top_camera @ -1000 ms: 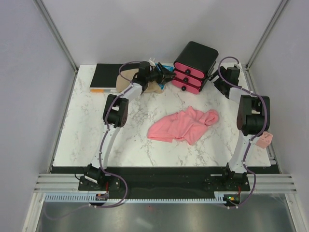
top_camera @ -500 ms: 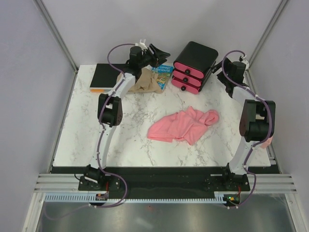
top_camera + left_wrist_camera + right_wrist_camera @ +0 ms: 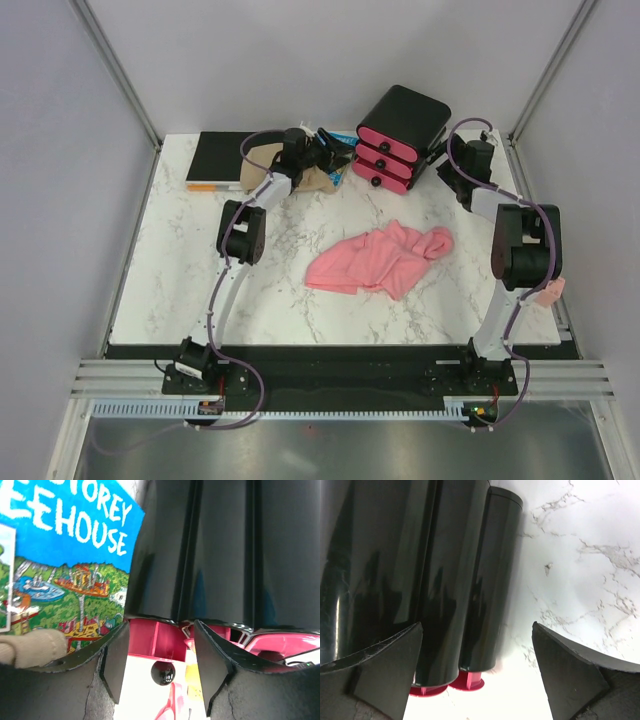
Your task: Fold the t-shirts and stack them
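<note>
A: Item one: salmon-pink t-shirt (image 3: 380, 262), crumpled, at the centre of the table (image 3: 180, 280), touched by neither gripper. Hazards?

B: Left gripper (image 3: 160, 630), jaws wide and empty, at 12 o'clock. It faces a drawer knob (image 3: 163, 672) on the black drawer box (image 3: 403, 135), beside the Treehouse book (image 3: 65, 555). A forward push could snag or shove either. Right gripper (image 3: 475, 630), spread and empty, at 2 o'clock, close to the box's side.

A: Changes?

B: Half a second back both arms stood higher; both have dropped. T-shirt unmoved.
</note>
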